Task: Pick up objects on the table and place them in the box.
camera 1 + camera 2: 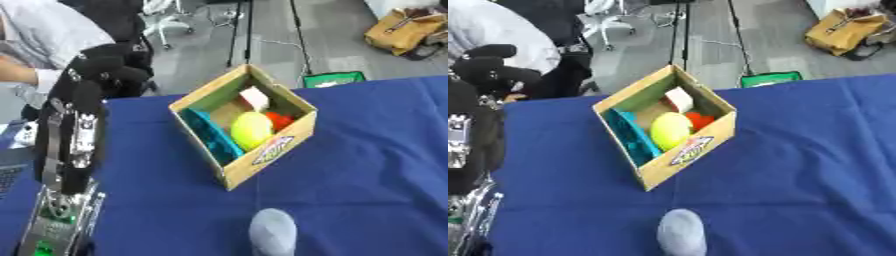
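blue cloth (pixel 367 150) is seen covering the table, and a cardboard box (pixel 271 150) is set on it near the middle, turned so that one corner points toward the robot. inside the box a yellow-green ball (pixel 252 130) is lodged against the near wall, a teal flat object (pixel 210 135) is leaned along the left wall, a red item (pixel 280 120) is tucked just behind the ball, and a pale pinkish-white block (pixel 255 98) is propped in the far corner. a printed label (pixel 690 149) is shown on the box's near outer wall. a grey rounded object (pixel 272 232) is left on the cloth at the near edge, apart from the box and not yet in it. the left hand (pixel 103 70) is raised at the left side, above the table's far left edge, its black fingers curled into a bunch with nothing seen held in them; the silver and black forearm (pixel 70 150) is seen below it. the right hand is not shown in either view. beyond the table, a grey floor and a tan bag (pixel 407 30) are visible.
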Motion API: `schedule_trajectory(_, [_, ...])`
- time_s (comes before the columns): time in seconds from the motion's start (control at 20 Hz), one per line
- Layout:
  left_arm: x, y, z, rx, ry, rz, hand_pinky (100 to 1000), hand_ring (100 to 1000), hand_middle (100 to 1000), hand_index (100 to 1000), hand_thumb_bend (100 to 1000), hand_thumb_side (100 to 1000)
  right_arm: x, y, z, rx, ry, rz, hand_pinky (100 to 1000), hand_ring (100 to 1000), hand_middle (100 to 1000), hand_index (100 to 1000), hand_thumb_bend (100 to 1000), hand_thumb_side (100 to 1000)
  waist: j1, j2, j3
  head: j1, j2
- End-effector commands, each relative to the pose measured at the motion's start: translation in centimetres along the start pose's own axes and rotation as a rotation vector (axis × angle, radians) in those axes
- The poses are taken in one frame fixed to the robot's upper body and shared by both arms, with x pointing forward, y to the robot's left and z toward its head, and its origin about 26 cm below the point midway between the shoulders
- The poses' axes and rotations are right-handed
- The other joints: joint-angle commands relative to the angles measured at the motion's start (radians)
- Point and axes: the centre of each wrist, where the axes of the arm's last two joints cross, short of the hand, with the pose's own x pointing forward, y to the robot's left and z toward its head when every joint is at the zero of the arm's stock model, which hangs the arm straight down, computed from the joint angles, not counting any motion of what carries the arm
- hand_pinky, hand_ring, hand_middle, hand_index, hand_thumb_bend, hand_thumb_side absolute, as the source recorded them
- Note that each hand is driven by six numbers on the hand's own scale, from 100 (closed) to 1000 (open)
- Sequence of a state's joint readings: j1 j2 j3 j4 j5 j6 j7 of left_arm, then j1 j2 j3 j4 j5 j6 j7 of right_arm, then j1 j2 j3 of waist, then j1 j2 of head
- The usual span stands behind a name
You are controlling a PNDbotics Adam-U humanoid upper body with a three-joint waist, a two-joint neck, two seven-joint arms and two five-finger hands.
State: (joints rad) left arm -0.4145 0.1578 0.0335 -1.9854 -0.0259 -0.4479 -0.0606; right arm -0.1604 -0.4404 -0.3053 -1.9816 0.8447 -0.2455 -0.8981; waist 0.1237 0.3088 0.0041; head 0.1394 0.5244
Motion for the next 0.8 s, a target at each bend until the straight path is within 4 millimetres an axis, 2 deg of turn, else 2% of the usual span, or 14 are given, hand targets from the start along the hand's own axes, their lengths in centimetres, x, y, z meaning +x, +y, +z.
schedule_trajectory(0.05, [0.4,-0.1,-0.5,-0.007,-0.016,0.010,724,634,748,760,100,714,0.7,0.2,-1.1,0.052,-0.097,-0.036,756,774,688,776,100,947,-0.013,-0.027,0.004,-0.008,0.031])
schedule_trajectory(0.25, [0.4,-0.4,-0.5,-0.004,-0.010,0.029,724,634,749,762,100,718,1.1,0.7,-1.9,0.201,-0.153,-0.080,784,806,734,812,100,999,-0.022,-0.042,0.007,-0.019,0.060])
schedule_trajectory(0.35, [0.4,-0.5,-0.4,-0.003,-0.007,0.035,724,635,750,763,100,720,1.2,0.8,-2.4,0.269,-0.170,-0.097,791,814,746,825,100,1000,-0.025,-0.049,0.008,-0.020,0.061])
schedule_trajectory(0.5, [0.3,-0.7,-0.3,-0.002,0.002,0.044,724,636,749,764,100,724,1.5,1.2,-3.8,0.422,-0.251,-0.116,820,846,791,880,182,1000,-0.034,-0.066,0.011,-0.022,0.053])
schedule_trajectory(0.8, [0.3,-1.1,0.0,-0.002,0.022,0.067,723,633,746,762,100,728,3.0,2.3,-7.0,0.740,-0.474,-0.126,832,859,828,928,249,959,-0.047,-0.099,0.018,-0.041,0.055])
